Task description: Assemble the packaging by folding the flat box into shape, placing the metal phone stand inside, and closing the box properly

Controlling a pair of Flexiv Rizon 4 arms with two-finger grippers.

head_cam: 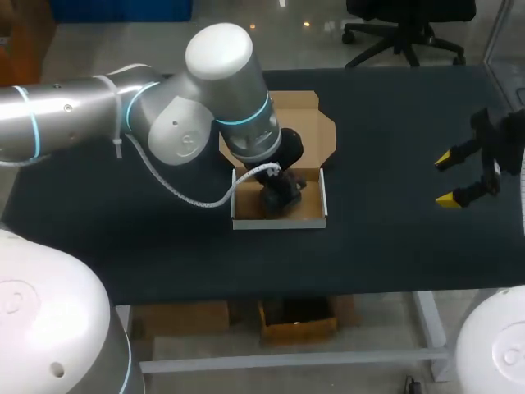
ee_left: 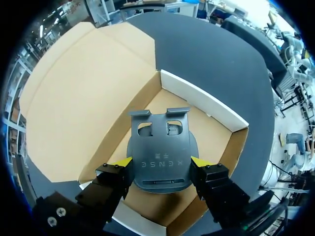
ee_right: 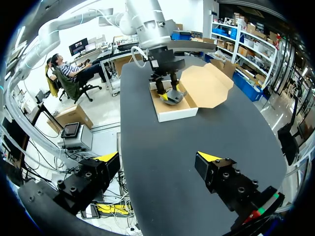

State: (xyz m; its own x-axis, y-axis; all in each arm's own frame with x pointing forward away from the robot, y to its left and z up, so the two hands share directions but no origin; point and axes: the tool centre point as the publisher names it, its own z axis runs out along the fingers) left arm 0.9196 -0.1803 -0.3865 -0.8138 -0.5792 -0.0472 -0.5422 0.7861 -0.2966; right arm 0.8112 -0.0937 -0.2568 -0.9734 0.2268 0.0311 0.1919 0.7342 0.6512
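Stand into box
Left tool [ee_left: 161, 161] clamps the phone stand [ee_left: 160, 142] inside the box [ee_left: 202, 101]; right tool [head_cam: 445, 178] gapes, empty, at right. Next, I judge: release, lift clear, fold lid [ee_left: 83, 93].

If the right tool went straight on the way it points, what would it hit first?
Probably the black table: the right tool points down at it. Skimming above it, the open box would come next; depth is unclear.

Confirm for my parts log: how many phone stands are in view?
1. The phone stand sits inside the open box, gripped by the left tool. The left arm hides part of the box in the head view.
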